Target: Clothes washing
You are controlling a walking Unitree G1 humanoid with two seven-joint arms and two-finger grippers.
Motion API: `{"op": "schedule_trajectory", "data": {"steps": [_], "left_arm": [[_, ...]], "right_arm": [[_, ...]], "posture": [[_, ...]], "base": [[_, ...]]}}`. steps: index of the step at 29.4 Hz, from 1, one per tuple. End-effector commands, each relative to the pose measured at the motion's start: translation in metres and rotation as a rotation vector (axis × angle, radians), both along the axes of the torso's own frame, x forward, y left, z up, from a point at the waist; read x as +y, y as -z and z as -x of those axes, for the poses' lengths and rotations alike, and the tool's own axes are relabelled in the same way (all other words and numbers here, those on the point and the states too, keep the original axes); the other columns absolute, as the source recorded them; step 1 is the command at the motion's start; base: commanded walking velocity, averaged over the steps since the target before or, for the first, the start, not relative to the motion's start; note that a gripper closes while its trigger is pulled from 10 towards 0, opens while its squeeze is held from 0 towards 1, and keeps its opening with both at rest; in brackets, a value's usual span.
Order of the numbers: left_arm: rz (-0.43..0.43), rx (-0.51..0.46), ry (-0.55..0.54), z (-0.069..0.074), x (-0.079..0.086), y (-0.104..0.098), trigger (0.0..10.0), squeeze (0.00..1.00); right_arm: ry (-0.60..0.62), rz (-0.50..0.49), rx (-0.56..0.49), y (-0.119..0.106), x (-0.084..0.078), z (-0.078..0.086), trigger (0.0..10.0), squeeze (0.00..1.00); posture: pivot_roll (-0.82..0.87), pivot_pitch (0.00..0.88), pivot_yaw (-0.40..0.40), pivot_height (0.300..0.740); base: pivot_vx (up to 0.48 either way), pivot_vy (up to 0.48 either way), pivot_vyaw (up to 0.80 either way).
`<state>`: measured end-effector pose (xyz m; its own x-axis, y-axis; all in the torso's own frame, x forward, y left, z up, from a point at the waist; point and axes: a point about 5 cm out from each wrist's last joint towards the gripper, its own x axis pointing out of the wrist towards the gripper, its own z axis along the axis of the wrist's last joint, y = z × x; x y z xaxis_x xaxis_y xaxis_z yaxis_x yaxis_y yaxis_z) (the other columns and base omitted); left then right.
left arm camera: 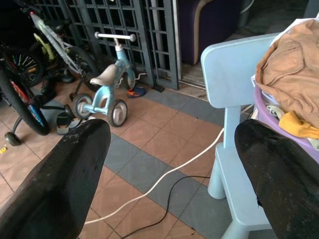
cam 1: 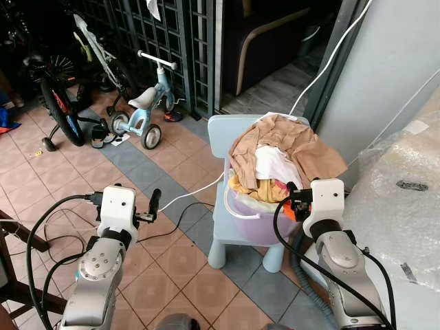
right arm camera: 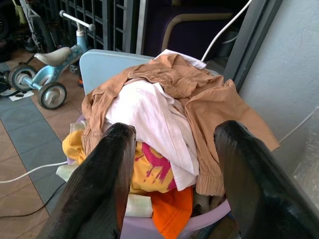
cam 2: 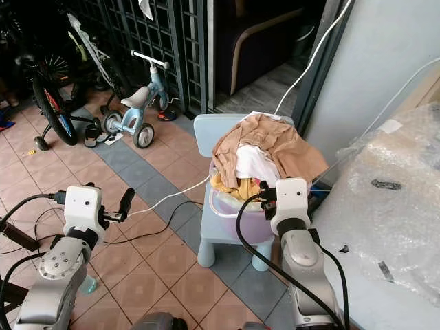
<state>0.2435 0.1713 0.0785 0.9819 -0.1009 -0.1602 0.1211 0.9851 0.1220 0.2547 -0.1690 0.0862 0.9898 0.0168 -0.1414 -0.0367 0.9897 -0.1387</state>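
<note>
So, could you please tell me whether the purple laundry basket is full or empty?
Full: the purple basket on the blue chair is heaped above its rim with clothes.

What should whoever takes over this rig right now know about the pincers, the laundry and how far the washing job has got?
Left pincer: open, holding nothing, raised over the tiled floor, to the left of the chair.
Right pincer: open, holding nothing, close in front of the laundry pile.
Lilac laundry basket stands on the light blue child's chair, heaped with clothes: tan shirt on top, white garment, yellow and orange pieces below.
Done: nothing lifted out yet.
Left: grasp the clothes or basket, load the washer.
</note>
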Motion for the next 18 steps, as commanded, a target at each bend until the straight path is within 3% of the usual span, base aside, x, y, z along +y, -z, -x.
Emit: {"op": "schedule_trajectory", "data": {"steps": [1, 5, 12, 18], "left_arm": [[0.005, -0.019, 0.025, -0.0017, -0.005, -0.0034, 10.0, 0.0], [0.022, 0.022, 0.068, 0.0027, -0.0104, 0.006, 10.0, 0.0], [0.038, 0.017, 0.067, -0.0038, -0.0097, 0.0037, 10.0, 0.0], [0.053, 0.009, 0.056, -0.0071, -0.0112, 0.0019, 10.0, 0.0]], "right_arm": [[-0.014, 0.0, 0.003, 0.0006, 0.0027, -0.0026, 10.0, 0.0], [-0.018, 0.009, 0.008, 0.0037, 0.0023, -0.0055, 10.0, 0.0], [-0.002, 0.025, 0.007, 0.0037, -0.0041, -0.0084, 10.0, 0.0], [-0.017, 0.021, -0.006, 0.0014, 0.0013, -0.0121, 10.0, 0.0]], "posture": [[-0.05, 0.022, 0.002, 0.74], [-0.06, 0.019, 0.007, 0.74], [-0.06, 0.032, 0.022, 0.74], [-0.06, 0.034, 0.026, 0.74]], "base": [[0.409, 0.0, 0.0], [0.356, 0.0, 0.0], [0.327, 0.0, 0.0], [0.362, 0.0, 0.0]]}}
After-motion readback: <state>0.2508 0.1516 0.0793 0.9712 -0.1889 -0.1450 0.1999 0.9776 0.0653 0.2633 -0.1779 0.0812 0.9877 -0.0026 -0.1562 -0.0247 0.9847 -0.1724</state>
